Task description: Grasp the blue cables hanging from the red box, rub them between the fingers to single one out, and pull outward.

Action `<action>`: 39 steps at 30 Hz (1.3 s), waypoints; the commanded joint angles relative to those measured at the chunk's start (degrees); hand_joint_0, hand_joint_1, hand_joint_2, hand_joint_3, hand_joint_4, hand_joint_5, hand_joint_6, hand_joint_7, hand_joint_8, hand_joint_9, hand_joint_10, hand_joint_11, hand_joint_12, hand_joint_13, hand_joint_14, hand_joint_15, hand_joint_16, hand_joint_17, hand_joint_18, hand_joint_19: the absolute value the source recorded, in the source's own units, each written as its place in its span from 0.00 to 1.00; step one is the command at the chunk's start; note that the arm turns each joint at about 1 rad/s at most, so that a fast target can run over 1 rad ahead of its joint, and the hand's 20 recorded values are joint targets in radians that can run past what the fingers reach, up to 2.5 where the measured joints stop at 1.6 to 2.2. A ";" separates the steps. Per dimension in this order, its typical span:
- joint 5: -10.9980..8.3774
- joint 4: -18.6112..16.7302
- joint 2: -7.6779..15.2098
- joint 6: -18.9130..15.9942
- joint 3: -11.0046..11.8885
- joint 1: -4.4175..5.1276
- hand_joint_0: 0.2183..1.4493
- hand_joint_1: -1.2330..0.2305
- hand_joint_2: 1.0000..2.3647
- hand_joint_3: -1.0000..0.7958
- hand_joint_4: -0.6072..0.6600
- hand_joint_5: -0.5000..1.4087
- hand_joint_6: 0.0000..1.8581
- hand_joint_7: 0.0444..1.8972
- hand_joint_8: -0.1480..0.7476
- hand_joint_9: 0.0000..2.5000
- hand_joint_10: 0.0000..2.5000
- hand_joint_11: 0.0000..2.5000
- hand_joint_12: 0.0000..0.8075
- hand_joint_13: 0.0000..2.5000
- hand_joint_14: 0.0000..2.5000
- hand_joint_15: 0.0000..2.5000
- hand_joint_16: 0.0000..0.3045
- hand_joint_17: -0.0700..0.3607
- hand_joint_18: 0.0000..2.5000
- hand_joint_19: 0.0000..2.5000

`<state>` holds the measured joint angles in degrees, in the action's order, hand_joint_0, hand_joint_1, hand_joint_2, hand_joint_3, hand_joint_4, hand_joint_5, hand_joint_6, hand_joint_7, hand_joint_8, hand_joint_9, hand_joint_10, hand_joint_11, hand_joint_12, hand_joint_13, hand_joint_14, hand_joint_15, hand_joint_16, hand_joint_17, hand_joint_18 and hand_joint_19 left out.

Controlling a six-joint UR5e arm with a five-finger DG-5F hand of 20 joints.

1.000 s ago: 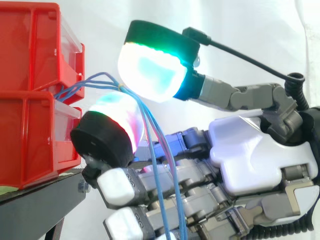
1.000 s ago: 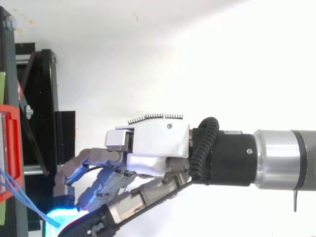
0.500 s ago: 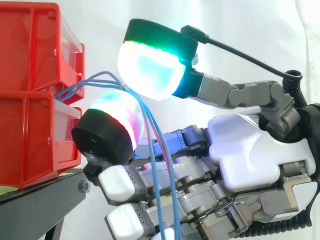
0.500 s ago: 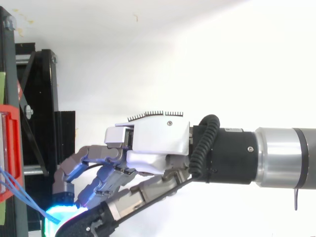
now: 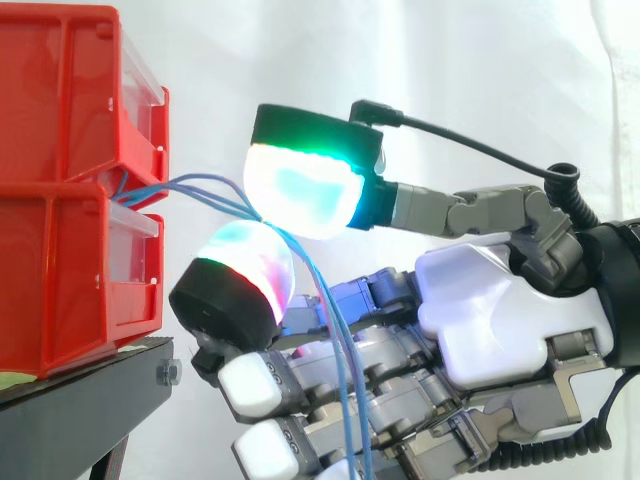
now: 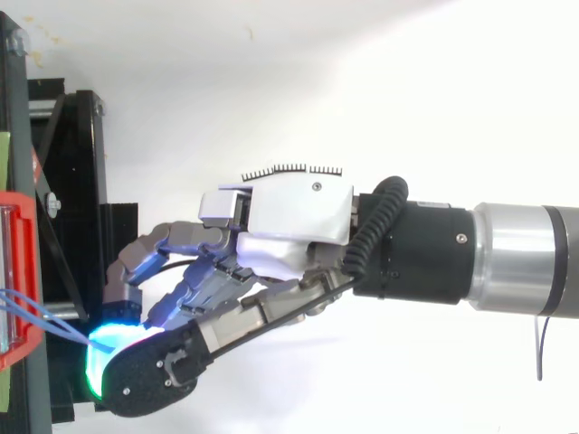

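Hand (image 5: 490, 310) shifted right from red box (image 5: 55, 280); blue cables (image 5: 195, 184) pinched between glowing pads (image 5: 300, 190).

At the left of the side view, the upper bin (image 5: 60, 90) sits stacked on the lower bin (image 5: 60, 280), and both stand on the stand (image 5: 80, 410), whose edge juts out below them. My hand (image 5: 490, 310) comes in from the right, palm well right of the bins, with the curtain (image 5: 480, 70) behind it. The cables (image 5: 205, 185) leave the front of the bins where the two meet and run rightward into the gap between two of my pads (image 5: 300, 190), one above the other, which pinch them. Past the pinch they hang down in front of my lower fingers. From above, the bins lie at the left edge, my hand (image 6: 289, 226) to their right.
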<state>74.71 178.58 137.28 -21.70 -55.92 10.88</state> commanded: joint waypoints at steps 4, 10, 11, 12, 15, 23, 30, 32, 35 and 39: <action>0.00 1.16 0.00 -0.10 0.02 -0.07 0.31 0.30 0.01 0.44 0.54 0.18 0.48 0.50 0.49 0.34 0.00 0.17 0.45 0.31 0.01 0.21 0.14 0.39 0.28 0.22; 0.00 1.16 0.00 -0.10 0.02 -0.33 0.37 0.24 0.01 0.42 0.49 0.17 0.49 0.50 0.47 0.31 0.01 0.17 0.44 0.30 0.01 0.20 0.14 0.39 0.28 0.21; 0.00 1.16 0.00 -0.10 0.02 -0.33 0.38 0.24 0.01 0.41 0.49 0.17 0.49 0.49 0.47 0.31 0.00 0.17 0.44 0.30 0.01 0.20 0.14 0.39 0.28 0.21; 0.00 1.16 0.00 -0.10 0.02 -0.42 0.38 0.23 0.01 0.40 0.49 0.17 0.49 0.49 0.47 0.31 0.00 0.17 0.44 0.30 0.01 0.20 0.14 0.39 0.28 0.21; 0.17 1.16 0.00 -0.10 0.02 -0.60 0.41 0.22 0.01 0.38 0.48 0.16 0.49 0.49 0.47 0.31 0.00 0.17 0.44 0.30 0.01 0.20 0.14 0.38 0.28 0.20; 0.26 1.78 0.00 -0.10 0.02 -0.95 0.45 0.20 0.00 0.28 0.54 0.16 0.49 0.48 0.46 0.30 0.00 0.16 0.44 0.30 0.01 0.20 0.14 0.38 0.28 0.19; 0.35 1.86 -0.09 -0.10 0.02 -1.12 0.27 0.26 0.00 0.28 0.60 0.17 0.48 0.49 0.49 0.32 0.00 0.17 0.45 0.31 0.01 0.20 0.15 0.40 0.29 0.21; 0.35 2.30 -0.09 0.07 0.02 -1.21 0.23 0.30 0.00 0.28 0.60 0.18 0.48 0.49 0.50 0.33 0.01 0.17 0.47 0.32 0.01 0.21 0.15 0.41 0.30 0.21; 0.35 3.09 -0.35 0.43 0.02 -1.30 0.22 0.34 0.00 0.28 0.61 0.18 0.48 0.49 0.51 0.34 0.00 0.17 0.48 0.32 0.01 0.21 0.16 0.41 0.30 0.22; 0.35 4.15 -1.14 1.74 0.02 -1.47 0.28 0.39 0.00 0.30 0.59 0.18 0.47 0.52 0.49 0.34 0.00 0.17 0.46 0.32 0.01 0.21 0.14 0.39 0.29 0.23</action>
<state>75.06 181.86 136.70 -21.01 -55.90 9.54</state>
